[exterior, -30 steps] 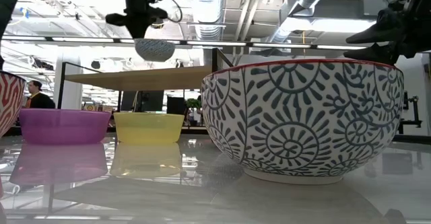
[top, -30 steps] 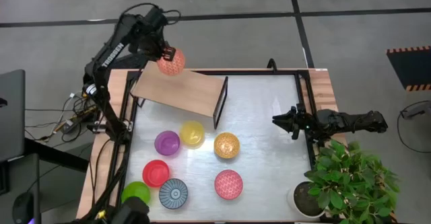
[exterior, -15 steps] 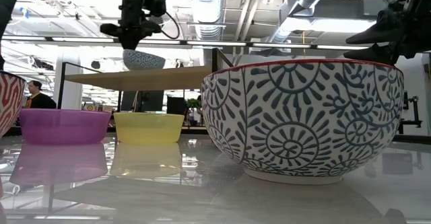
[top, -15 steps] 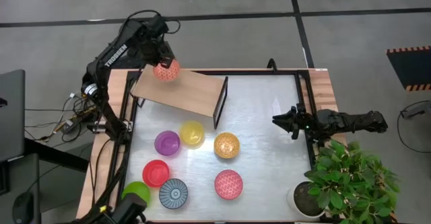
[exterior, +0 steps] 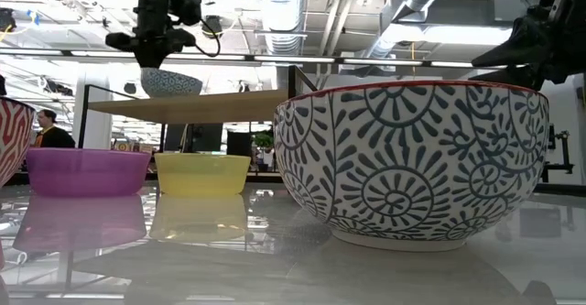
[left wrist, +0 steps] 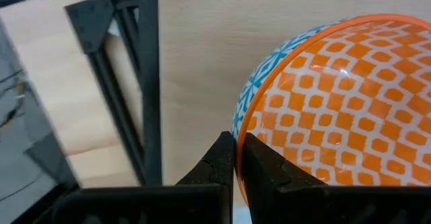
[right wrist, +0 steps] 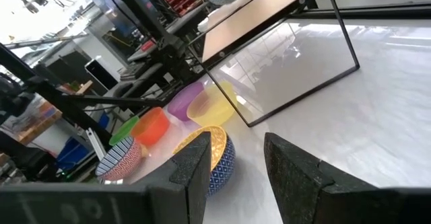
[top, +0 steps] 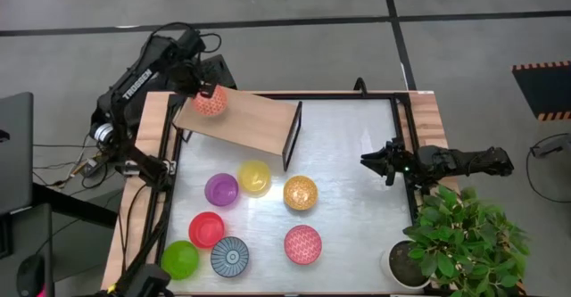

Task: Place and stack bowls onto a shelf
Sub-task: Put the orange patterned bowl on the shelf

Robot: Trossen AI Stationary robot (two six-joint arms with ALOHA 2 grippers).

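Note:
My left gripper [top: 198,89] [exterior: 152,56] is shut on the orange patterned bowl [top: 211,102] [exterior: 171,82] at the far left end of the shelf [top: 241,119], a light wooden board on a dark end panel [top: 293,136]. Seven bowls stand on the silvery tabletop: purple [top: 221,189], yellow [top: 254,177], gold-orange [top: 301,193], red [top: 207,230], green [top: 180,259], blue-grey radial [top: 230,256] and pink-red [top: 302,244]. My right gripper [top: 379,163] [right wrist: 236,163] waits open near the table's right edge, above the tabletop. My left gripper pinches the orange bowl's rim [left wrist: 244,126], one finger inside the bowl [left wrist: 262,173] and one outside on its blue wall [left wrist: 217,167]. The fingers come from above, pointing down. The bowl is held tilted, and in the low view its base meets the shelf board [exterior: 211,102].
A potted plant [top: 446,243] stands at the table's near right corner. A dark frame rail [top: 406,154] runs along the right edge. The shelf board to the right of the held bowl is bare. In the low view the pink-red bowl's blue-patterned outside [exterior: 412,163] fills the foreground.
My left gripper has gone down and toward the table's left, carrying the orange bowl from above the shelf's far edge onto the board's left end. The gripper has stayed shut on the rim. The right arm has kept still.

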